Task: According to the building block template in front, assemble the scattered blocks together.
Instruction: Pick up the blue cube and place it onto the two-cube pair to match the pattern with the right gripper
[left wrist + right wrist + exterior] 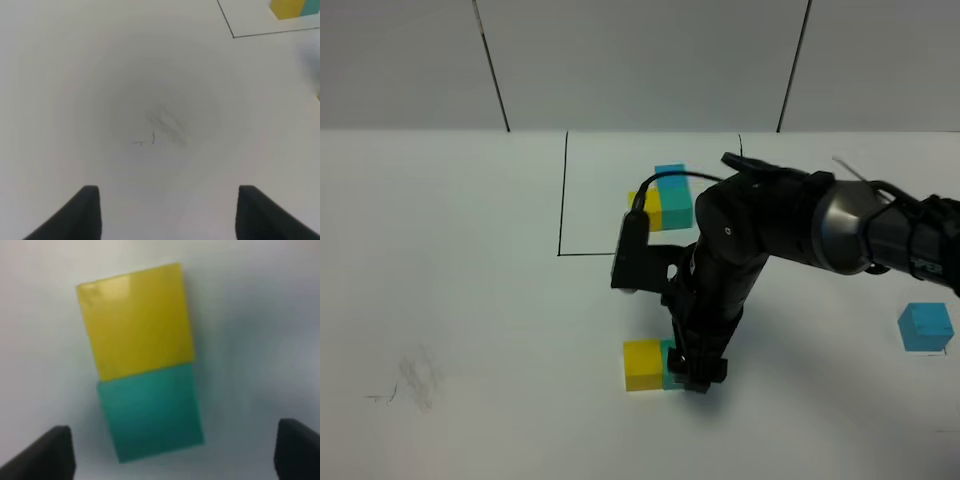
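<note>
The building block template (665, 203) is a joined yellow, teal-green and sky-blue trio inside a thin black drawn rectangle (563, 200) at the back; its yellow corner also shows in the left wrist view (287, 7). The loose yellow cube (642, 364) and teal-green cube (666, 366) sit side by side, touching, at the front; in the right wrist view they are the yellow cube (135, 320) and teal-green cube (150, 412). My right gripper (695, 378) (172, 465) is open above the teal-green cube. The loose sky-blue cube (926, 327) lies alone at the far right. My left gripper (167, 220) is open and empty over bare table.
A white table (470, 300) with faint pencil scuffs (415, 380) at the front left, also in the left wrist view (165, 127). A grey panelled wall (640, 60) stands behind. The right arm (770, 230) hides part of the rectangle.
</note>
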You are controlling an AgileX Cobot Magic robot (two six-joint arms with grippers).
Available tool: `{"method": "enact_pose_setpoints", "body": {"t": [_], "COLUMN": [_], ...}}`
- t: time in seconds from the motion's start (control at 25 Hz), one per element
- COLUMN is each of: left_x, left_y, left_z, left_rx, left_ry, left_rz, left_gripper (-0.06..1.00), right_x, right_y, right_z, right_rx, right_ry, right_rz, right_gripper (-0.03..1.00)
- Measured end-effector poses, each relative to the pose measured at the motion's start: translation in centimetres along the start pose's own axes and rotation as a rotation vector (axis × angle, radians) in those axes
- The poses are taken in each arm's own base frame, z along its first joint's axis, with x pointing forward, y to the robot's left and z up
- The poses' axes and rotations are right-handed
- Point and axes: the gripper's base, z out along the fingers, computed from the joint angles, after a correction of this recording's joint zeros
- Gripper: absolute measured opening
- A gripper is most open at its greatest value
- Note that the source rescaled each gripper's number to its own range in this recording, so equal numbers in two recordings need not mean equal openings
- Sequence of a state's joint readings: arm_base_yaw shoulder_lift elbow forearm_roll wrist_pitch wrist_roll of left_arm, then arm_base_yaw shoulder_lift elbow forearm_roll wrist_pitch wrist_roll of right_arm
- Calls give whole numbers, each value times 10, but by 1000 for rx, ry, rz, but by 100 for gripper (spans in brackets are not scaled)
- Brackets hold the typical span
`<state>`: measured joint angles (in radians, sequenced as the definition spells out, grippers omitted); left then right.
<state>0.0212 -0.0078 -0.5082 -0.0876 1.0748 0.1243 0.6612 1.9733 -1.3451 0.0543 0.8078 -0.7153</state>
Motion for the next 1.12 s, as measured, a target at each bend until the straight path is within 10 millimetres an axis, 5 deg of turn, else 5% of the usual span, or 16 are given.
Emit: {"method": "enact_pose_setpoints", "body": {"t": [0.16,0.48,0.72,1.12], "left_x": [0,0,0,0], "left_y": [0,0,0,0], "left_z": [0,0,0,0], "left_rx": [0,0,0,0], "left_ry": [0,0,0,0], "left_rz": [0,0,0,0], "left_gripper": [29,29,29,29], "right_x": [19,100,161,196], "right_y": [-14,-24,-30,-47], "right_z": [-37,-94,-103,-93], "right_rx": [107,327,409,457], "right_ry": [-32,-168,-139,-71], "right_rz": [283,867,1199,1308], "right_gripper": [82,83,83,83]}}
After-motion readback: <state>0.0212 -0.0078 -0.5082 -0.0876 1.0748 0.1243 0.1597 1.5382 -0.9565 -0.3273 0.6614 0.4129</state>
